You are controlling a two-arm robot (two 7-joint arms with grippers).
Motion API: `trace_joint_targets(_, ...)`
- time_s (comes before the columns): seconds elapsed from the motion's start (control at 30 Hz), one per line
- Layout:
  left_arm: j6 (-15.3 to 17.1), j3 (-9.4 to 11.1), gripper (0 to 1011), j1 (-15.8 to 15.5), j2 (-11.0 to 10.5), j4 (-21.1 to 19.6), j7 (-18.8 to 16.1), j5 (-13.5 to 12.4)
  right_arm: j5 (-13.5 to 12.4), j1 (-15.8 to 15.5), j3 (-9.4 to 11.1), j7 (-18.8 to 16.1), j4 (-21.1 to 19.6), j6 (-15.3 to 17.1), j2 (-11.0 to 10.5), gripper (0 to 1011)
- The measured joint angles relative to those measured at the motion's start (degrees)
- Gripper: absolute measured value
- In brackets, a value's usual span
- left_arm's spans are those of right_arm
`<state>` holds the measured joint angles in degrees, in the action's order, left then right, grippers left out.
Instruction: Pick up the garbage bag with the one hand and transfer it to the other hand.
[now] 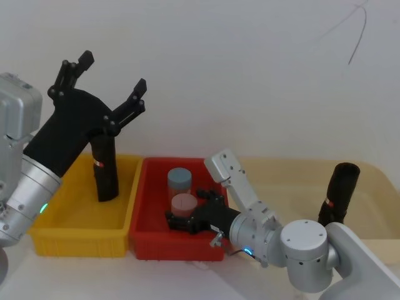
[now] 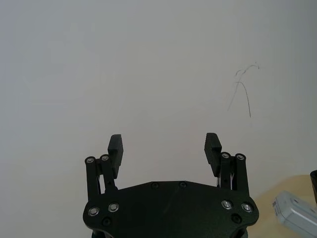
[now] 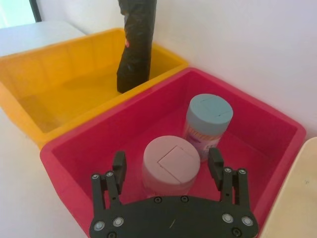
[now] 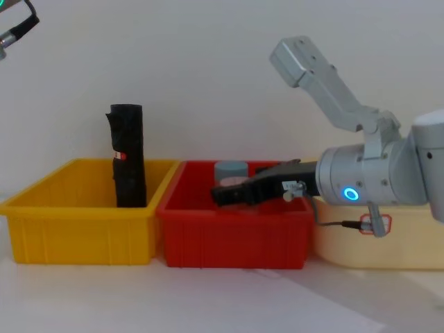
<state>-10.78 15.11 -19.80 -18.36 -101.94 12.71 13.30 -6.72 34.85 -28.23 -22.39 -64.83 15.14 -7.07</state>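
A crinkly black rolled plastic garbage bag [image 1: 105, 172] with a red-and-white label stood in a yellow plastic bin [image 1: 56, 234] beside a red plastic bin [image 1: 145, 240] holding pink-lidded [image 1: 184, 204] and blue-lidded jars [image 1: 179, 177].

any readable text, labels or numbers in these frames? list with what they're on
No text can be read.
Small red-and-white label on the upright black rolled plastic garbage bag in the yellow plastic bin: too small to read.
Purple printed label on the blue-lidded jar in the red plastic bin: blurred, unreadable.
Label on the second black roll in the cream tray: too small.
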Motion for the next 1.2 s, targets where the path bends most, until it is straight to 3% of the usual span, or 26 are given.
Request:
trace_joint_targets(0.3, 0.0, 0.0, 1001, 0.0, 0.0, 0.0, 0.0, 0.0, 0.8, 0.3, -0.6, -0.3, 0.4, 0.3, 0.0, 874)
trace_joint_targets(0.5, 0.0, 0.0, 1001, 0.0, 0.0, 0.0, 0.0, 0.0, 1.1, 0.3, -0.6, -0.4, 0.5, 0.3, 0.1, 672)
trace_joint_targets(0.83, 0.0, 0.0, 1001, 0.0, 0.0, 0.0, 0.0, 0.0, 0.9, -0.1, 0.2, -0.3, -1.2, 0.2, -0.1, 668)
trace_joint_targets(1.2, 0.0, 0.0, 1001, 0.0, 0.0, 0.0, 0.0, 0.0, -1.9, -1.3, 3.8, 1.1, -7.3, -0.7, -0.6, 668)
